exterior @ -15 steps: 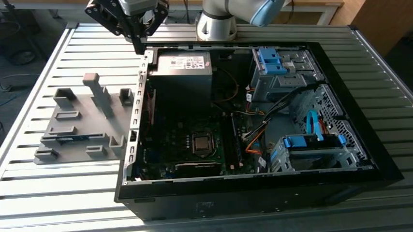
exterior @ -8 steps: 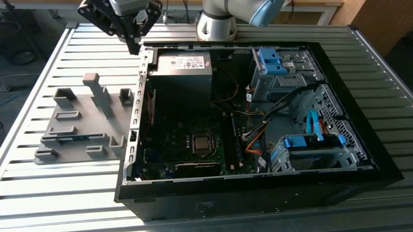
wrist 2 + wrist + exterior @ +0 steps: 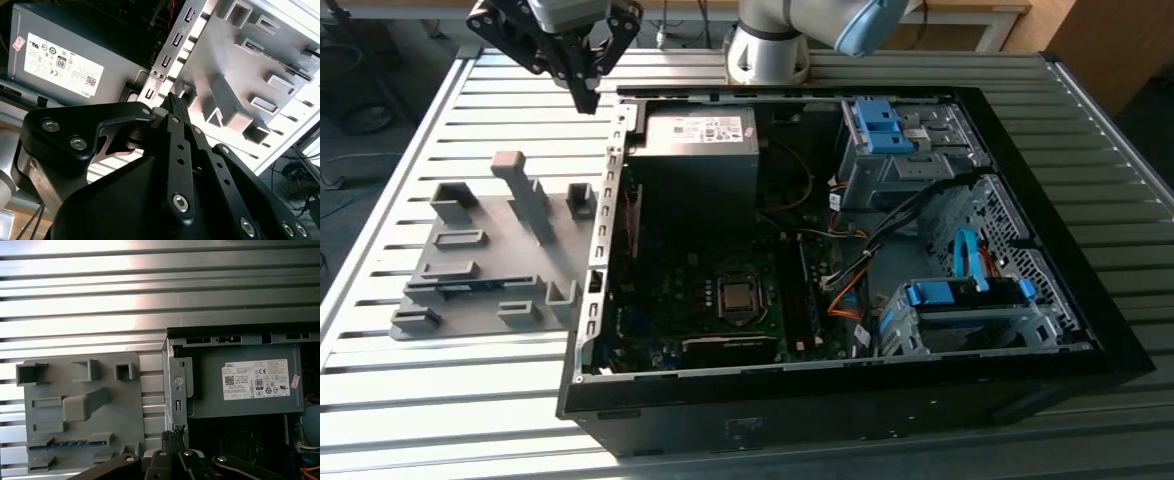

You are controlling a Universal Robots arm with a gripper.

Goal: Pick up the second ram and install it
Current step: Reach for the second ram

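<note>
**End effector pinched shut, ram in its holder**

I see the end effector [image 3: 587,98] hanging empty over the table [image 3: 454,400], its fingers closed together and pointing downward beside the open computer case [image 3: 854,400], near the power supply [image 3: 700,130]. The second ram [image 3: 67,444] sits in a slot of the grey holder [image 3: 127,410], which I judge keeps it presented for a pinch grasp.

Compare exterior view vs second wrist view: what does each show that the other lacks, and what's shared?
Exterior's own: the motherboard and the blue drive caddies. Second wrist's own: the bolted linkage of the gripper close up, and loose cables past the holder. Shared: the second ram seated in a slot of the grey holder block, power supply, and the gripper, shut and empty.
</note>
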